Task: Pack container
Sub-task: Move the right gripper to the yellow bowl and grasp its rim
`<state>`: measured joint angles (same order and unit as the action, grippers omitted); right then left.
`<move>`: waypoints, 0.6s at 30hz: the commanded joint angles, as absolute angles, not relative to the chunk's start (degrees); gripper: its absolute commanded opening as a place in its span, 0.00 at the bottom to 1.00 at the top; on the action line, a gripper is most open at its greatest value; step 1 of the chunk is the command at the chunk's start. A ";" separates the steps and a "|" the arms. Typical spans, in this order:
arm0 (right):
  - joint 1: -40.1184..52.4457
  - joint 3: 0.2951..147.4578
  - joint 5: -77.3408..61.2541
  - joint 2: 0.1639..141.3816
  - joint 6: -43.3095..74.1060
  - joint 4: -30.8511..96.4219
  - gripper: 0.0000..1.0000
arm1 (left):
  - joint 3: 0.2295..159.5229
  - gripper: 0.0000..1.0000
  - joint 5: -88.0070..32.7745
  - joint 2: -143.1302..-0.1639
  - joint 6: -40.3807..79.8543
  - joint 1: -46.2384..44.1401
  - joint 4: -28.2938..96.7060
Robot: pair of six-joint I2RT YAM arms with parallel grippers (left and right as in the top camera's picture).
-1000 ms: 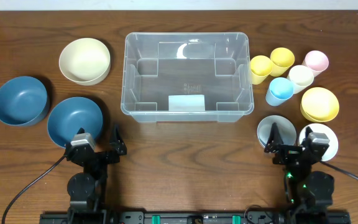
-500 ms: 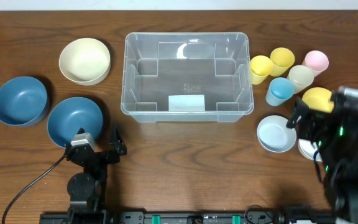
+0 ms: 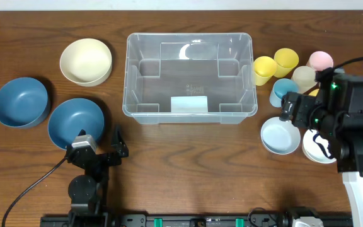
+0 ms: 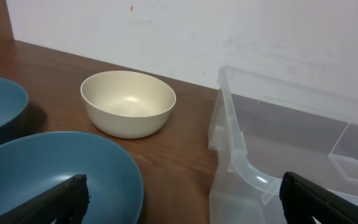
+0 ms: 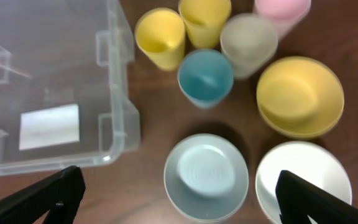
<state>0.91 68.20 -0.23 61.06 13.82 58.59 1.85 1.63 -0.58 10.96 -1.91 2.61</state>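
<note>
The clear container [image 3: 145, 55] stands empty at the table's middle back, a whitish label [image 3: 188, 104] on its near wall. My left gripper [image 3: 99, 136] is held above the table at the front edge, open, with a blue bowl [image 4: 61, 174] and the container's corner [image 4: 241, 162] ahead of it. My right gripper [image 3: 307, 116] hangs raised over the dishes on the right, open and holding nothing. In the right wrist view the gripper [image 5: 179, 196] looks down at a slant on a light blue plate [image 5: 206, 177].
Left of the container lie a cream bowl [image 3: 86, 61] and two blue bowls [image 3: 21, 102]. On the right stand yellow cups [image 3: 265, 68], a blue cup [image 5: 205, 76], a cream cup [image 5: 248, 42], a pink cup [image 3: 321, 60], a yellow bowl [image 5: 300, 96] and a white plate [image 5: 303, 180].
The right arm has risen from the front edge and swung back over the plates and cups, now covering the yellow bowl from above. The left arm has not moved.
</note>
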 commanded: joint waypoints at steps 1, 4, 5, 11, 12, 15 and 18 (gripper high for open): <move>-2.24 69.21 3.22 61.54 20.23 60.34 0.99 | 0.23 0.98 1.72 -0.23 11.46 -1.67 4.08; -8.03 69.21 2.94 62.37 21.98 61.45 0.99 | 0.23 0.98 1.72 -0.23 11.49 -1.67 4.08; -9.80 69.21 2.70 62.70 22.28 61.69 0.99 | 0.23 0.98 1.72 -0.23 11.49 -1.67 4.05; -24.08 69.21 -0.82 67.57 21.54 62.02 0.99 | 0.23 0.98 1.72 -0.23 11.49 -1.67 4.08; -26.02 69.21 -1.83 68.93 20.67 61.60 0.99 | 0.23 0.98 1.72 -0.23 11.49 -1.67 4.08; -30.06 69.21 -3.09 73.19 18.96 60.34 0.99 | 0.23 0.98 1.72 -0.23 11.49 -1.67 4.08; -32.49 69.21 -3.49 77.82 17.50 58.72 0.99 | 0.23 0.98 1.72 -0.23 11.49 -1.67 4.08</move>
